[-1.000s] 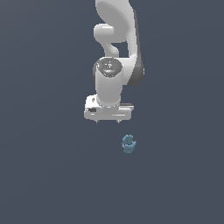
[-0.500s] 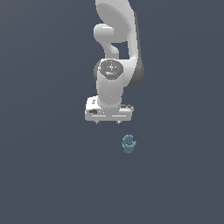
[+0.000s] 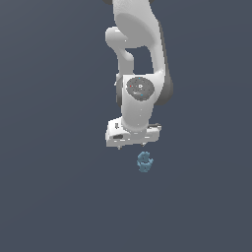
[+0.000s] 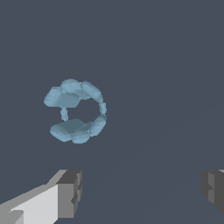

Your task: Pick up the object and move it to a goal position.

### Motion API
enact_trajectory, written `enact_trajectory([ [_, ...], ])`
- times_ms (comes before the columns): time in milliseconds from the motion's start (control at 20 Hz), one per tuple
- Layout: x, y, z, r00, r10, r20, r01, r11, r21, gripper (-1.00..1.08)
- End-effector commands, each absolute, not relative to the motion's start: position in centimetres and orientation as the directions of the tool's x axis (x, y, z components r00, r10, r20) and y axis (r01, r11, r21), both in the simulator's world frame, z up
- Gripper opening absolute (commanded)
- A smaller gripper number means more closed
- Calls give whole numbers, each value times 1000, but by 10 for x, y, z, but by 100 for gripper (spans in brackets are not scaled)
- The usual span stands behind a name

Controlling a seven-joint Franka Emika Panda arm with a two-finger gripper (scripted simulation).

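Wrist rotated slightly, hand (image 3: 131,145) spread wide, fingertips (image 4: 70,192) cropped in wrist view, blob (image 3: 144,162) untouched nearby

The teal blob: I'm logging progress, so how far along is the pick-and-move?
Done: little that shows; the blob lies on the floor, ungrasped. In hand: the approach; the gripper hangs open close to it, and in the wrist view the fingers are spread wide with the blob outside the gap. Left: centring, closing, lifting, carrying to the goal, which isn't visible.
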State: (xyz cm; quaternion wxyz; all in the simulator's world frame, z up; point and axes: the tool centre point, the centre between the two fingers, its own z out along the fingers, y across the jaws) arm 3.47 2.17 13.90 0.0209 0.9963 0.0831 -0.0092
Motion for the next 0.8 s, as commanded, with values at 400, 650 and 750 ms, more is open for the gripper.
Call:
enact_trajectory([
  [400, 66, 76, 124, 947, 321, -4, 321, -947, 6, 100],
  [650, 71, 84, 121, 939, 343, 0, 343, -939, 0, 100],
  [750, 70, 83, 121, 940, 341, -1, 341, -940, 1, 100],
])
